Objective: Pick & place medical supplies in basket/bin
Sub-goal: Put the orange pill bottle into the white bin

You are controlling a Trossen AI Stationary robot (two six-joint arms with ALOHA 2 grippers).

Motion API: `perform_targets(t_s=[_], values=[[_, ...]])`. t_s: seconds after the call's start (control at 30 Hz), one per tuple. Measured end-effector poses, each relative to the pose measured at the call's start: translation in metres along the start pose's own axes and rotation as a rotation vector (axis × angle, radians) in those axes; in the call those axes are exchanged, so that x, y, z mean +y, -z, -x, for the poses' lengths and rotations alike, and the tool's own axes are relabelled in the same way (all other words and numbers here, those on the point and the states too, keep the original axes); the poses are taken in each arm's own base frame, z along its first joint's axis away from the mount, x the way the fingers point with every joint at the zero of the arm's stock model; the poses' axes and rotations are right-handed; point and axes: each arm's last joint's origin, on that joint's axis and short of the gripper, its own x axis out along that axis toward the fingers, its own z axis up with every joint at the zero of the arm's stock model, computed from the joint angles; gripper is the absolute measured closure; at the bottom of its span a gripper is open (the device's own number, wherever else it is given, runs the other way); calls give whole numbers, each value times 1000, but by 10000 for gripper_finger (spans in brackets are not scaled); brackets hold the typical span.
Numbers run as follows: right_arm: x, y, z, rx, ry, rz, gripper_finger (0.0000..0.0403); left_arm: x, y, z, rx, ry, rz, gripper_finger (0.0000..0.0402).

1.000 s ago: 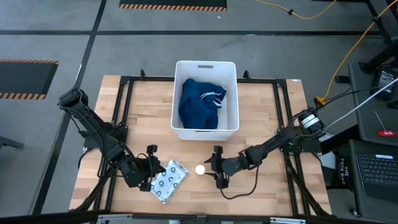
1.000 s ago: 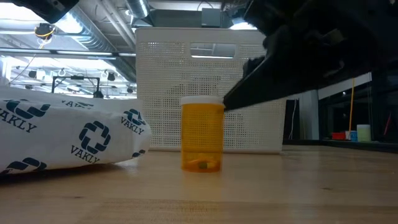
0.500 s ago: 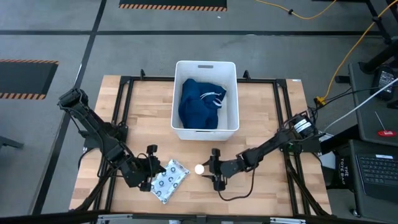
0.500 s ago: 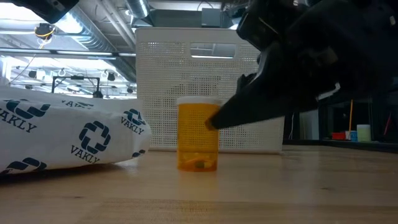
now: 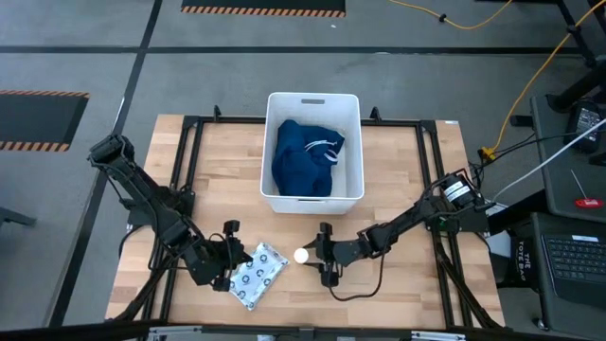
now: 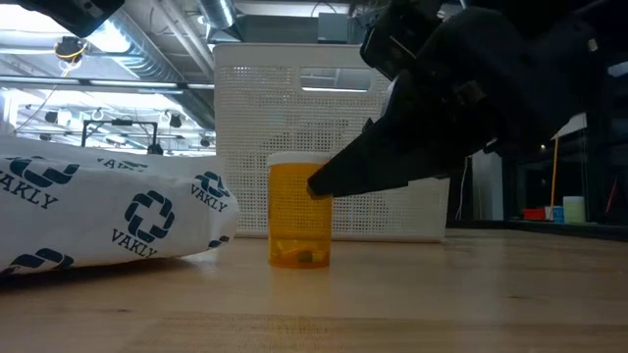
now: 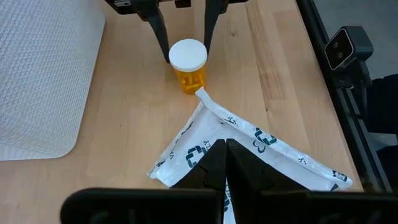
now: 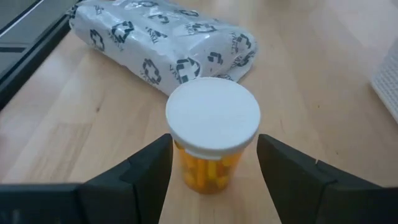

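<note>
right gripper point(image 5: 315, 257) down low on the table point(image 5: 407, 189), fingers apart with the white-capped amber pill bottle point(image 5: 302, 256) standing upright right between them, one finger on each side of the cap, not clearly squeezing it. same thing from the right wrist: bottle point(image 8: 212, 134) dead centre between the two dark fingers point(image 8: 146, 168), small gaps both sides. low view has one dark finger crossing in front of the bottle point(image 6: 299, 211). just beside the bottle, the white packet printed with blue rings point(image 5: 256, 274), lying flat near the table's front edge. left gripper point(image 5: 229, 266) parked at the packet's other end with fingers pressed together, packet point(image 7: 249, 149) just ahead of the tips. farther back, mid-table, the white plastic tub point(image 5: 313, 102) with the dark blue garment point(image 5: 305, 156) bunched up inside.
</note>
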Motion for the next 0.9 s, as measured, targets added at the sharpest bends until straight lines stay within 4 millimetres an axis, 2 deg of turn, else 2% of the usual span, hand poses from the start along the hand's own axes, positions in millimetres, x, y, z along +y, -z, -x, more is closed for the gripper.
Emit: perform_targets(t_s=[0.57,0.77,0.9], values=[[1,-2,-1,-20,-32,-15,168,0,0,0,-1,-2,0,396],[2,13,-14,8,-14,-1,168,0,0,0,-1,-3,0,395],[2,9,-20,-42,-20,-18,168,0,0,0,0,-2,-1,398]])
